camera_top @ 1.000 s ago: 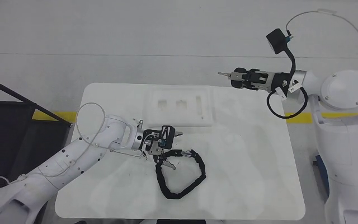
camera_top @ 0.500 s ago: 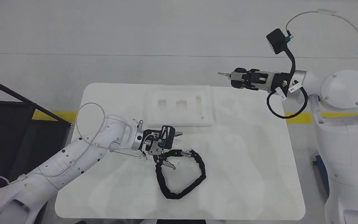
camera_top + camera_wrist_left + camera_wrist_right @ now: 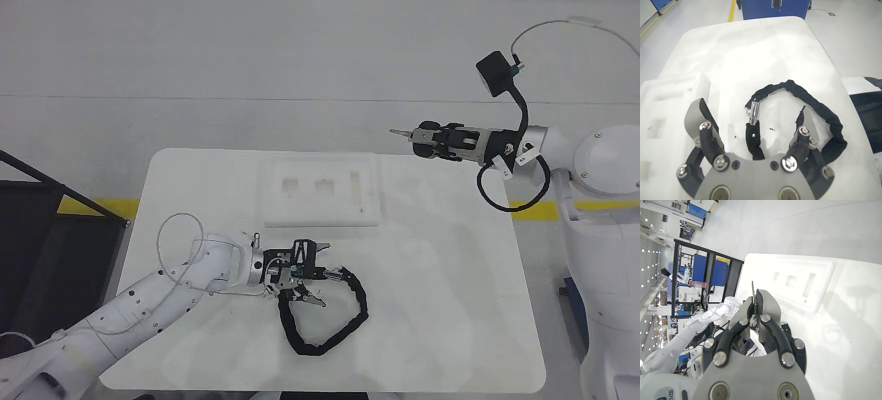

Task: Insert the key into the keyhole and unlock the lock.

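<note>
Lowered and shifted slightly rightward in the top view, the left end effector (image 3: 308, 272) is now held wide open astride the lock (image 3: 754, 112), with nothing gripped. The key (image 3: 752, 288) is pinched in the closed right end effector (image 3: 420, 134), upper right, well apart from the keyhole. A foam tray (image 3: 320, 190) is seen on the white tabletop (image 3: 450, 300), with grey floor around it.

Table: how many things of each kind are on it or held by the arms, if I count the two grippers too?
chain lock: 1
key: 1
foam tray: 1
grippers: 2 (left gripper, right gripper)
Total: 5
</note>
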